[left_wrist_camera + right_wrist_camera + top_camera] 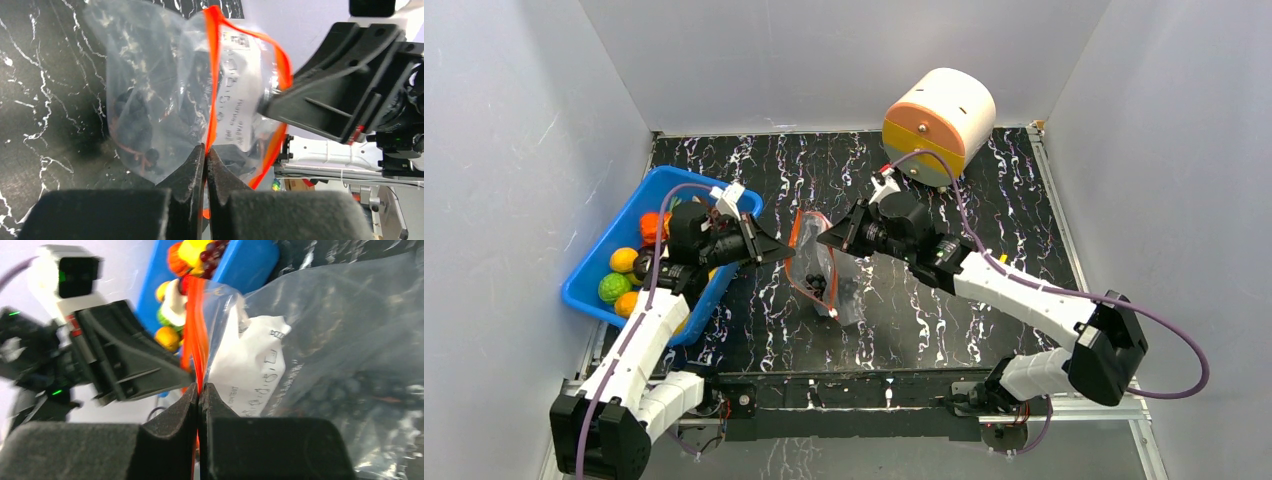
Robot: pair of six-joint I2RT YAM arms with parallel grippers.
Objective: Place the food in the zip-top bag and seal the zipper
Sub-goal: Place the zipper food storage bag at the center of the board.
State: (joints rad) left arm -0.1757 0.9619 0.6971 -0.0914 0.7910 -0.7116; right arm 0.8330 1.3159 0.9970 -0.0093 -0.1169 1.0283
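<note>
The clear zip-top bag (824, 275) hangs between my two grippers over the black marbled table, with dark purple grapes (816, 283) inside. It also shows in the left wrist view (165, 100) and the right wrist view (330, 340). My left gripper (786, 252) (205, 150) is shut on the orange-red zipper (214, 75) at the bag's left end. My right gripper (826, 238) (199, 388) is shut on the zipper (196, 325) at the right end. Between them the mouth gapes a little. More toy food (629, 275) lies in the blue bin.
The blue bin (614, 225) stands at the left edge, under the left arm; it also shows in the right wrist view (245, 265). A cream, orange and yellow drum-shaped toy (938, 122) lies at the back right. White walls enclose the table on three sides.
</note>
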